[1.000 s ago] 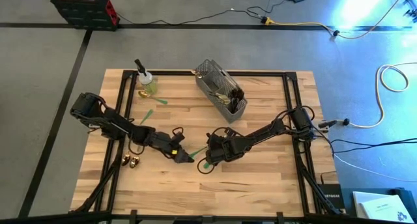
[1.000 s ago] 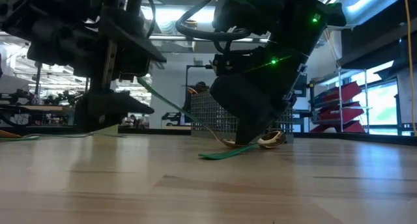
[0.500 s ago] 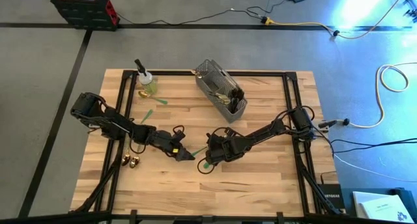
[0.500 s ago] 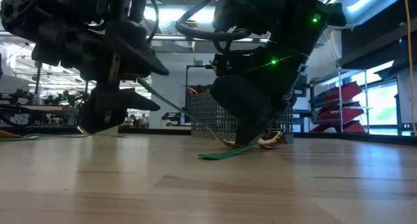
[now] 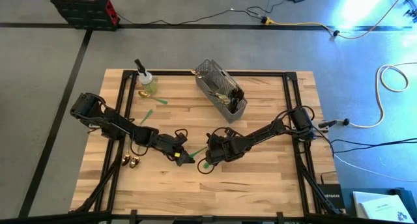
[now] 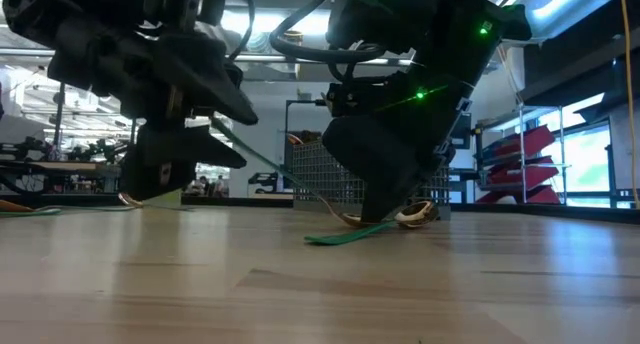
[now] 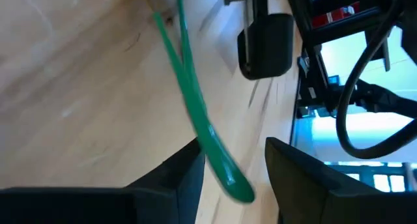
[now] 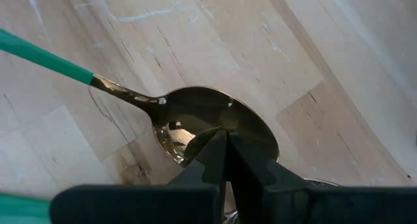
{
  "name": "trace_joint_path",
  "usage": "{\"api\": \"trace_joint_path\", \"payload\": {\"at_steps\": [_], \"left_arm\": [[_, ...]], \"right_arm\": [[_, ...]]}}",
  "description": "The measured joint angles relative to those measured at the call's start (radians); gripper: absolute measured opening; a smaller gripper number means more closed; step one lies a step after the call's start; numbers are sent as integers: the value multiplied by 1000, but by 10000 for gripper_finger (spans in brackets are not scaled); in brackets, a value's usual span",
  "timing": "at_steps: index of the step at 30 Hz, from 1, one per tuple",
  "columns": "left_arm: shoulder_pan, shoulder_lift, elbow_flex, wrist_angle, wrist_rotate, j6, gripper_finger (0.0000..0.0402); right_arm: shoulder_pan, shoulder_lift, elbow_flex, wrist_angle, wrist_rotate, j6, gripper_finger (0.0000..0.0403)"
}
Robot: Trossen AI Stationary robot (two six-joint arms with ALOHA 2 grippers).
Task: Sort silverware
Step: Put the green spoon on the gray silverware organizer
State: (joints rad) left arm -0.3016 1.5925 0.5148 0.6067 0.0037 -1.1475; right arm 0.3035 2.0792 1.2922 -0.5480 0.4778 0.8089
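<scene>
The left claw (image 5: 187, 158) sits low over the middle of the worktop (image 5: 260, 178), its two fingers (image 7: 172, 182) parted with the end of a green handle (image 7: 202, 129) lying between them; whether they press on it cannot be told. That handle belongs to a spoon (image 8: 208, 126) whose gold bowl lies under the right claw (image 8: 225, 152). The right claw's two fingers are pressed together, their tips down on the bowl, nothing gripped between them. The two claws stand close, tip toward tip.

Farther out, a second green-handled piece (image 5: 151, 111) lies alone on the wood toward the far left, and a third green strip (image 5: 207, 164) shows just beside the right claw. Two small gold pieces (image 5: 131, 161) lie near the left edge. At the far side stands one grey mesh caddy (image 5: 221, 90), holding several dark and gold pieces, perhaps four or five, too tangled to count. One spray bottle (image 5: 146, 81) with green liquid stands at the far left corner.
</scene>
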Motion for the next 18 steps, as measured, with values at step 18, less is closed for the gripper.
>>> {"api": "trace_joint_path", "payload": {"at_steps": [18], "left_arm": [[29, 1, 0, -13, -14, 41, 45]], "right_arm": [[0, 0, 0, -8, 3, 2, 0]]}}
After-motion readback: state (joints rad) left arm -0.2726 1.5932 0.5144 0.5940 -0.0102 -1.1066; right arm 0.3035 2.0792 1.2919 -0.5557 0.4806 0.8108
